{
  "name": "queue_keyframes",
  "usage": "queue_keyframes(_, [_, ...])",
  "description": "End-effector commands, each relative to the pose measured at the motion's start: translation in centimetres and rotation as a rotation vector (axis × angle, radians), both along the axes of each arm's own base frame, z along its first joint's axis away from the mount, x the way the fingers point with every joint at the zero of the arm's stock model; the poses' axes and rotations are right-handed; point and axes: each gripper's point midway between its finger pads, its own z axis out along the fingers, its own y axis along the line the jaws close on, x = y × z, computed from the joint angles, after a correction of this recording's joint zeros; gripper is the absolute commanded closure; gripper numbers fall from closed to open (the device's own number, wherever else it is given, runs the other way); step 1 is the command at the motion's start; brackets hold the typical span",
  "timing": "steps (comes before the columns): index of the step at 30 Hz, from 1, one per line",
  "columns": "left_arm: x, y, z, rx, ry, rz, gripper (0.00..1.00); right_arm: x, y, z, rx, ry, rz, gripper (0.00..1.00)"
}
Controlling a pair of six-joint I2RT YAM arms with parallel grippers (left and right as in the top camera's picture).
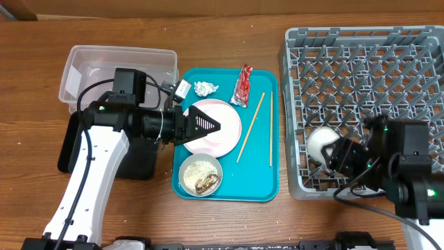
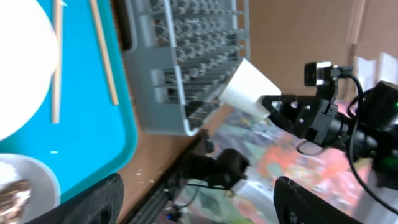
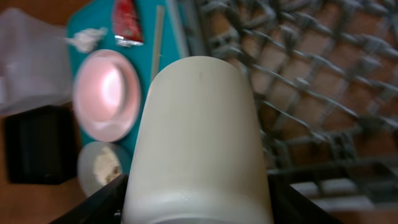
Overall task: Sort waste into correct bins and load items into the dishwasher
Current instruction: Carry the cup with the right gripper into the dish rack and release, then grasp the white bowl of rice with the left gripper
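My right gripper (image 1: pixel 333 155) is shut on the small white cup (image 1: pixel 319 144) and holds it on its side over the front-left corner of the grey dish rack (image 1: pixel 388 62). In the right wrist view the cup (image 3: pixel 199 124) fills the middle, between the fingers (image 3: pixel 199 208). My left gripper (image 1: pixel 206 126) is open and empty above the pink-white plate (image 1: pixel 225 114) on the teal tray (image 1: pixel 260 187). The tray also carries a paper wad (image 1: pixel 205 88), a foil wrapper (image 1: pixel 242 85), two chopsticks (image 1: pixel 250 128) and a whitish bowl (image 1: pixel 201 175) of rice and scraps. A pink bowl is on the plate.
The clear tub (image 1: pixel 118 69) stands at the back left. The black tray (image 1: pixel 69 149) lies in front of it, mostly under my left arm. The rack's front edge is close to the table's front edge. In the left wrist view the open fingers (image 2: pixel 199 202) frame the rack's corner.
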Motion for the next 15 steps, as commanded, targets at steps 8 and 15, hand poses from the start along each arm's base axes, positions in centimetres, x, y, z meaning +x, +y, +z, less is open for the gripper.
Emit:
queue_keyframes(8, [0.5, 1.9, -2.0, 0.21, -0.037, 0.057, 0.25, -0.7, -2.8, -4.3, -0.121, 0.304, -0.14, 0.39])
queue_keyframes(15, [0.0, 4.6, -1.2, 0.404, -0.062, 0.15, 0.27, -1.4, -0.9, -5.6, -0.135, 0.394, -0.038, 0.28])
